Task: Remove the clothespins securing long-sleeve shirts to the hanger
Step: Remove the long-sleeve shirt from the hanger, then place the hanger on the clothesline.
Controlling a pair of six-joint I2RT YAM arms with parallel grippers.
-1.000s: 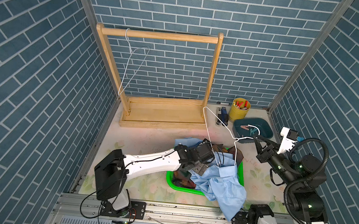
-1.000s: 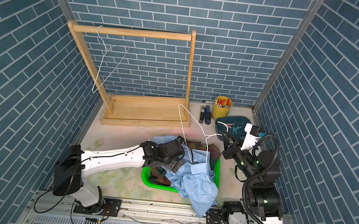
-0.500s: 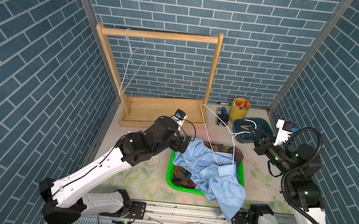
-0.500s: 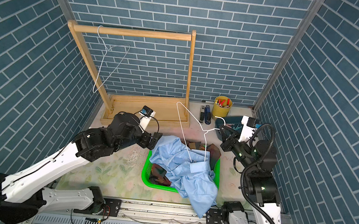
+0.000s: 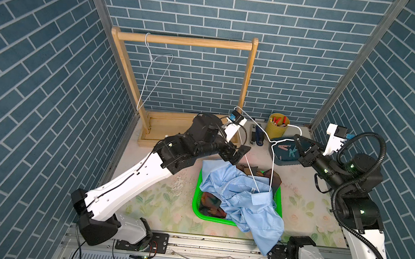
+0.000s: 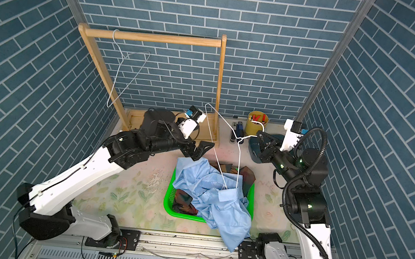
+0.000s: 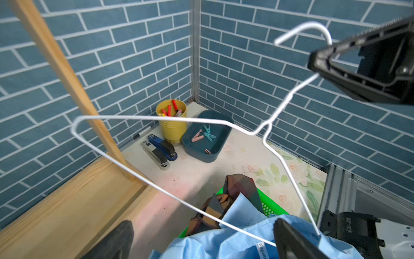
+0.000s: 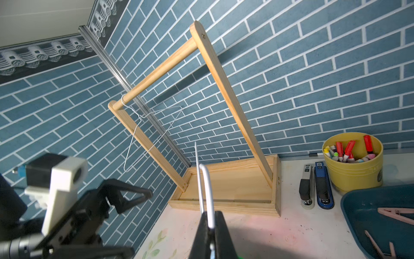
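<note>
The left pincer (image 5: 237,155) has lifted out of the green basket (image 5: 196,192) and hangs open above the pale blue shirt (image 5: 245,205), which is heaped over the plaid shirt (image 5: 210,201). The right pincer (image 8: 210,219) clamps the hook of the hanger (image 5: 272,168), probably to draw the wire from the collar. The clothespins (image 7: 208,133) lie in the teal tray (image 7: 198,154).

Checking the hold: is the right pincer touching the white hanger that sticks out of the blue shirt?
Touching. The right wrist view shows the right pincer shut on the hook of the white hanger.
</note>
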